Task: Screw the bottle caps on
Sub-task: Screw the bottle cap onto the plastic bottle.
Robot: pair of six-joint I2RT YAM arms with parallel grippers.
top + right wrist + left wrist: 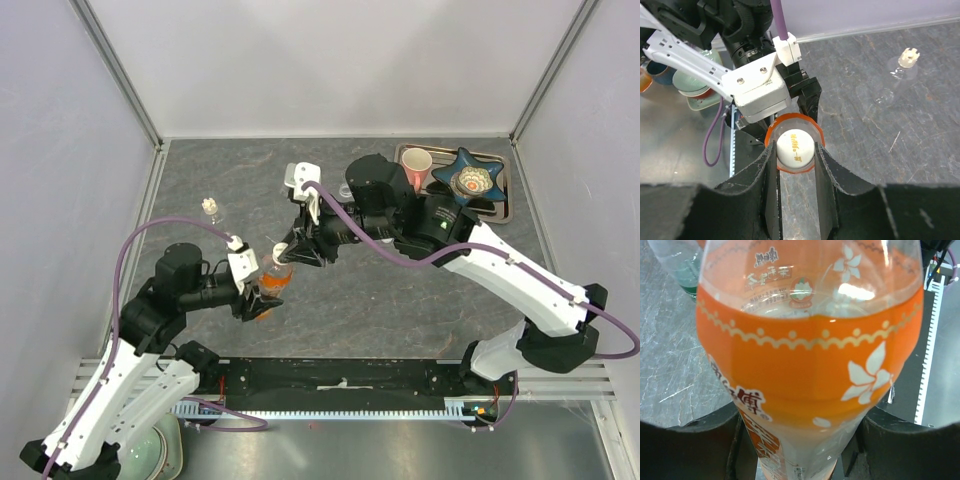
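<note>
Left tool (260, 296) is clamping the small plastic bottle of orange drink with orange label (805, 385) by its lower body, holding it upright over the grey stone-patterned surface (400, 295). Right tool (796, 159) is sitting narrow above the bottle, its fingers (767, 165) pinching the small white round screw cap (796, 145) on the mouth from both sides. A clear green-labelled bottle (682, 270) is showing just behind the orange one. A tiny clear bottle (210, 208) is resting well apart, far left.
</note>
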